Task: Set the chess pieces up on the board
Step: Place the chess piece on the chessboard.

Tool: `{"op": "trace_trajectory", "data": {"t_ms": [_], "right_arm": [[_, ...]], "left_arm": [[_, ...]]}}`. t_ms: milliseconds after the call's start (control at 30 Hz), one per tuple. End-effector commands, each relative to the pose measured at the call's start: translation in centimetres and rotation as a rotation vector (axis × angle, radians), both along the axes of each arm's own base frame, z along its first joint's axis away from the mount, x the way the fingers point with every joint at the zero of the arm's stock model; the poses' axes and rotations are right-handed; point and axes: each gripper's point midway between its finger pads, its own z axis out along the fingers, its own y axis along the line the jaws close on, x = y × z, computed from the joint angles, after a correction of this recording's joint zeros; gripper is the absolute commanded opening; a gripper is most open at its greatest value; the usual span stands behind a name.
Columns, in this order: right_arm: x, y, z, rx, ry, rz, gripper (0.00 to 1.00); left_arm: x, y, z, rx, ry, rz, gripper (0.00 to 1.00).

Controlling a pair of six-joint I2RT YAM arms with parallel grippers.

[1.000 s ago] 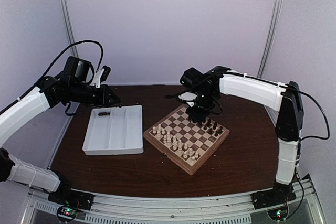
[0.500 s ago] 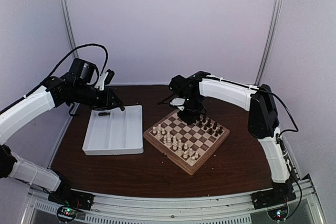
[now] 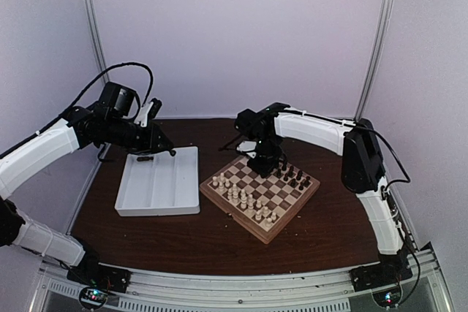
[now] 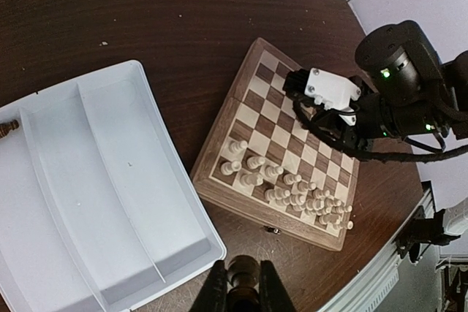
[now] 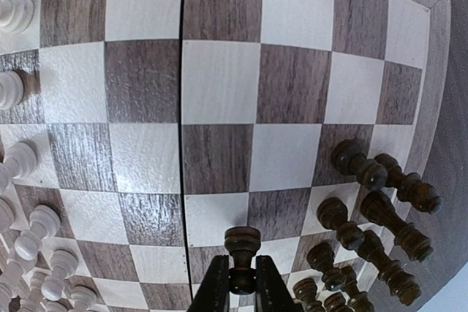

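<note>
My left gripper (image 3: 164, 149) hovers over the white tray's far edge, shut on a dark chess piece (image 4: 243, 279); the left wrist view looks down past that piece at the table. My right gripper (image 3: 268, 160) hangs over the far side of the board (image 3: 265, 238), shut on the stem of another dark piece (image 5: 242, 245) above a light square. Several dark pieces (image 5: 380, 210) stand clustered along the board's right side (image 3: 293, 177). One dark piece (image 3: 144, 158) lies in the tray's far-left corner, also seen at the left edge of the left wrist view (image 4: 7, 128).
Cream-white pieces (image 3: 245, 199) fill the board's near-left rows (image 4: 292, 193). The white compartment tray (image 3: 175, 180) sits left of the board on the dark brown table (image 3: 336, 217). Booth walls and poles enclose the table.
My right arm has swung left, carrying its dark piece over the board's far side. My left gripper has shifted slightly right over the tray's far edge, still holding its piece.
</note>
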Motion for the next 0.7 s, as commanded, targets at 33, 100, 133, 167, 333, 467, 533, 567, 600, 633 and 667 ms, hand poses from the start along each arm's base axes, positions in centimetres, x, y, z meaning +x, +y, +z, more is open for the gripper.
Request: {"op": "trace_trajectory", "data": {"t_ms": [33,100,133,167,333,467,533,567,600,633,667], "right_arm": [[0.2,0.3,-0.4,0.01,0.017,0.004,0.11],[0.1,0.5,-0.5,0.015,0.022,0.008,0.13],[0.1,0.4,-0.5,0.015,0.021,0.008,0.15],[0.2,0.5,-0.4,0.017,0.019,0.007,0.19],[0.4,0.7,0.5,0.038,0.003,0.003,0.32],[0.5,0.9,1.3,0.059,-0.012,0.005,0.36],[0.5,0.9,1.8,0.07,-0.019,0.005,0.39],[0.6,1.0,2.0,0.075,-0.028,0.003,0.39],[0.6,0.9,2.2,0.079,-0.036,-0.002,0.39],[0.6,0.9,2.6,0.089,-0.047,-0.006,0.39],[0.8,1.0,3.0,0.107,-0.064,-0.01,0.4]], "left_arm": [[0.8,-0.6,1.7,-0.04,-0.046,-0.013,0.03],[0.8,-0.5,1.6,-0.039,-0.044,-0.012,0.03],[0.8,-0.6,1.6,-0.041,-0.042,-0.011,0.03],[0.8,-0.6,1.5,-0.041,-0.04,-0.012,0.03],[0.8,-0.6,1.5,-0.043,-0.036,-0.011,0.03],[0.8,-0.6,1.5,-0.044,-0.038,-0.012,0.04],[0.8,-0.6,1.5,-0.043,-0.037,-0.011,0.04],[0.8,-0.6,1.5,-0.044,-0.037,-0.012,0.04],[0.7,-0.6,1.5,-0.045,-0.036,-0.012,0.04],[0.7,-0.6,1.4,-0.043,-0.036,-0.012,0.04],[0.7,-0.6,1.5,-0.044,-0.038,-0.011,0.04]]}}
